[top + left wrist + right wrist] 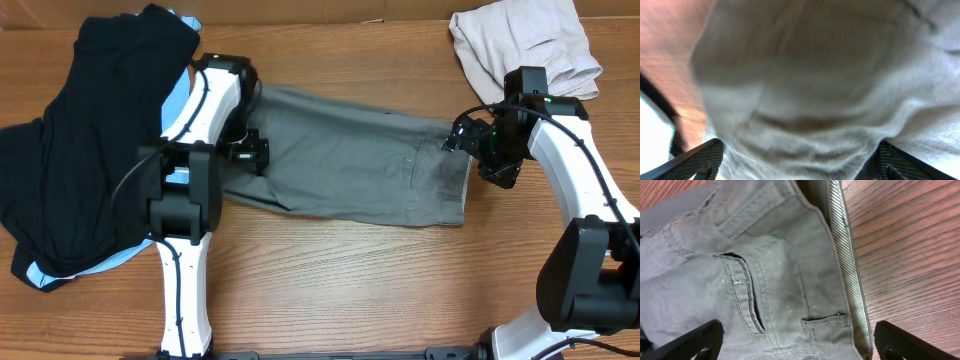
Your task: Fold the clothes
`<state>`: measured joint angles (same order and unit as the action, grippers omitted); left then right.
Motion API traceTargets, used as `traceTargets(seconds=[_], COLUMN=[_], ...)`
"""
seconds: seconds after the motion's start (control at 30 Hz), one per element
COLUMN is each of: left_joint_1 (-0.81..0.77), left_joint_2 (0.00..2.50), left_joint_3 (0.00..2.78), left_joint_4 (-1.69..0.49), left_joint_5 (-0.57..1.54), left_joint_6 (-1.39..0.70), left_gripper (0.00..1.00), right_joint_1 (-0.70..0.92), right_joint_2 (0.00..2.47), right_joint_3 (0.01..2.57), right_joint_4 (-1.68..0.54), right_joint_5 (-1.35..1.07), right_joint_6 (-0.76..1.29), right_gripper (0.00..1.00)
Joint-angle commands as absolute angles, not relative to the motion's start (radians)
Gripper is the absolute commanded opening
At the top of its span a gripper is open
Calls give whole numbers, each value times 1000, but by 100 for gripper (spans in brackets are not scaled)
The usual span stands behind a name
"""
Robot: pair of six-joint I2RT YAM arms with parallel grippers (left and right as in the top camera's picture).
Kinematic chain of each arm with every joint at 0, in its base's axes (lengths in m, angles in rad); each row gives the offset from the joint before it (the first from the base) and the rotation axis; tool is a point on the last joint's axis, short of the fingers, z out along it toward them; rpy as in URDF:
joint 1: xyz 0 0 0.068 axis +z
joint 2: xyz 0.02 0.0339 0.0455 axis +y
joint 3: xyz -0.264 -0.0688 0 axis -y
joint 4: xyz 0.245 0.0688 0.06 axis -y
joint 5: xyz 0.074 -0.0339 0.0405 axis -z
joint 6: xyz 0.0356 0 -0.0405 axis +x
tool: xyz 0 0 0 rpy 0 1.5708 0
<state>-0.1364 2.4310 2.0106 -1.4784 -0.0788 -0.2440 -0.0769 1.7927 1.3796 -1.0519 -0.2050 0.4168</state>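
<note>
Across the table (330, 270), laid flat: grey shorts (350, 160), waistband (845, 270) toward the right arm. Left gripper (252, 152), jaws wide apart, empty, over the leg end. Right gripper (460, 138), jaws likewise spread, empty, over waistband and pocket (747, 300)

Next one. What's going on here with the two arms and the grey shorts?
Grey shorts lie spread flat across the table. The left gripper hovers open over the leg end, the right gripper open over the waistband end; neither grips cloth. A black garment on a light-blue piece sits at left, a beige piece at far right.
</note>
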Motion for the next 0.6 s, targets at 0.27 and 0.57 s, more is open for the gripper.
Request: traceTargets(seconds=[0.27, 0.57], left_joint_1=[-110, -86], left_joint_2=[2446, 2370], left_joint_3=[1990, 2199], left_joint_4=[-1520, -1623], left_joint_5=[19, -7], left_joint_6=[-187, -189], left_gripper=[100, 100], right_joint_1=[-78, -78], right_joint_2=[1783, 1782], right_joint_3=[1379, 1425], right_joint_4=[-1062, -1085], right_joint_5=[-324, -385], right_joint_6=[393, 364], right_gripper=[100, 100])
